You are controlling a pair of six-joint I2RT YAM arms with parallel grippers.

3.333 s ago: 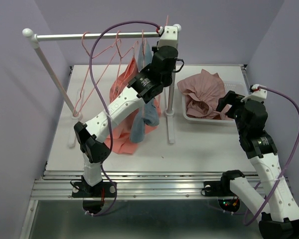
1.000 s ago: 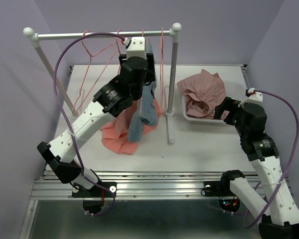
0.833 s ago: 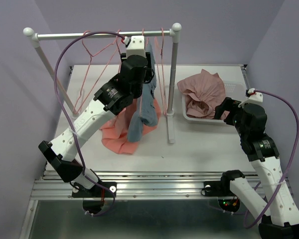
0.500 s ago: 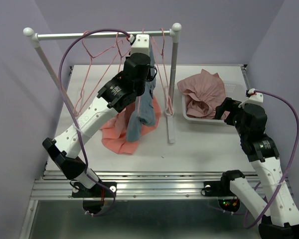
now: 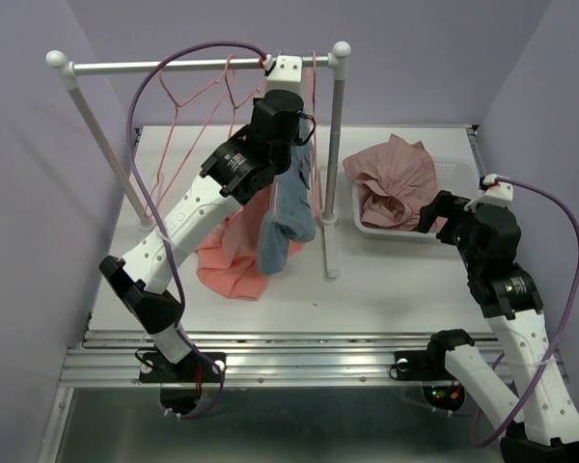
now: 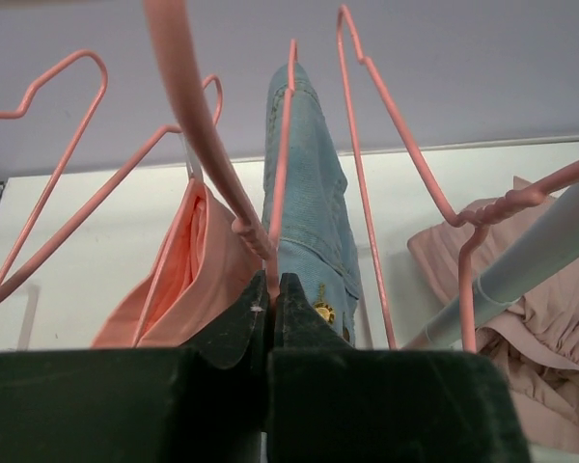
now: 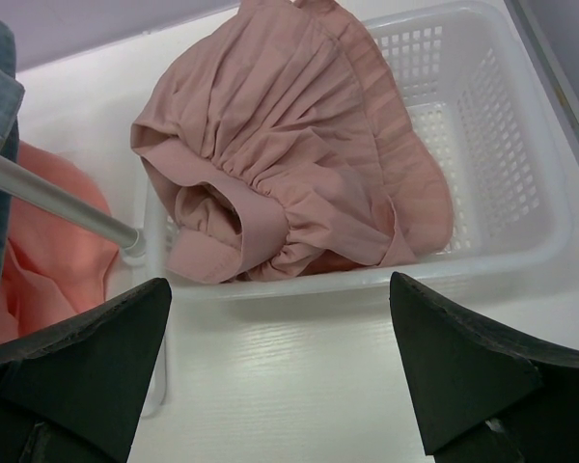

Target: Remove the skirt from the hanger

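Under rail [image 5: 154,67]: skirt [image 5: 227,260] hangs from it, hem pooled on table [image 5: 386,280].
Left gripper [image 6: 272,285]: clenched on pink hanger wire [image 6: 241,217], beside denim garment [image 6: 314,193].
Right gripper [image 7: 280,289]: jaws spread wide, empty, over white basket [image 7: 482,125].

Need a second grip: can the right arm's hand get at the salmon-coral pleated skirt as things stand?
Probably not directly. The right hand is open near the white plastic basket, and the rack's grey upright post and the hanging blue denim garment stand between it and the skirt.
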